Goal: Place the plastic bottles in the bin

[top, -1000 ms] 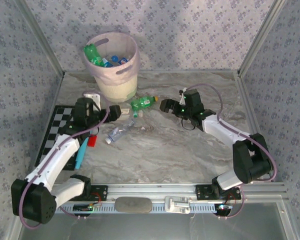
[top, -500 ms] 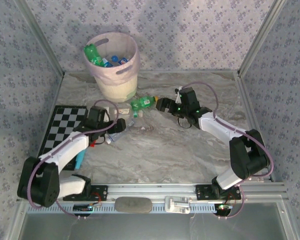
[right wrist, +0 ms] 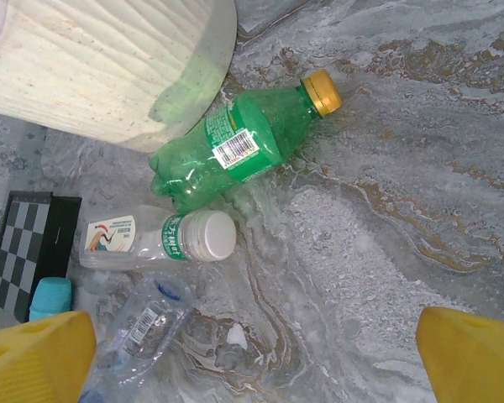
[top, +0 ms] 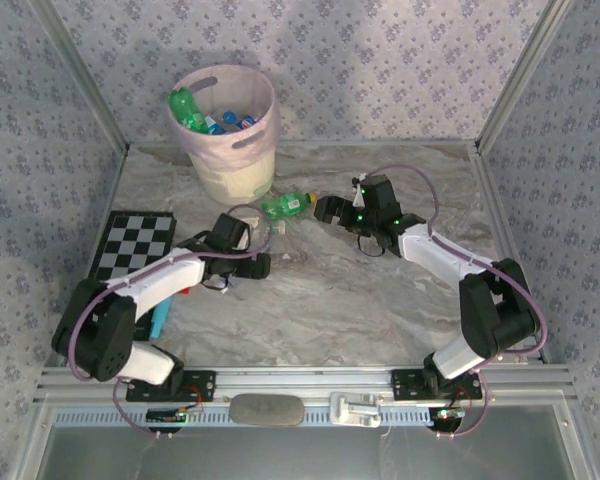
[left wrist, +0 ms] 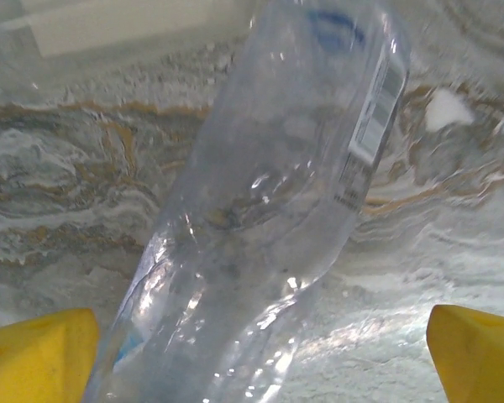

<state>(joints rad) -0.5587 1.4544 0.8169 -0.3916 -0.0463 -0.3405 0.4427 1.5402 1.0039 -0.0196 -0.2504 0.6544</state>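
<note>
Bottles lie inside the pale pink bin (top: 235, 165): a green one (top: 187, 106) leans against its rim beside several blue-capped clear ones (top: 230, 121). Just in front of the bin, on the marble table (top: 380, 300), lie an orange-capped green bottle (right wrist: 235, 147), a white-capped clear bottle (right wrist: 160, 239) and, farther from the bin, a crumpled clear bottle (left wrist: 269, 227). The left gripper (left wrist: 260, 353) straddles that bottle with jaws wide apart, while the right gripper (top: 325, 210) hovers right of the bin, near the orange-capped green bottle, jaws likewise spread with nothing between them.
</note>
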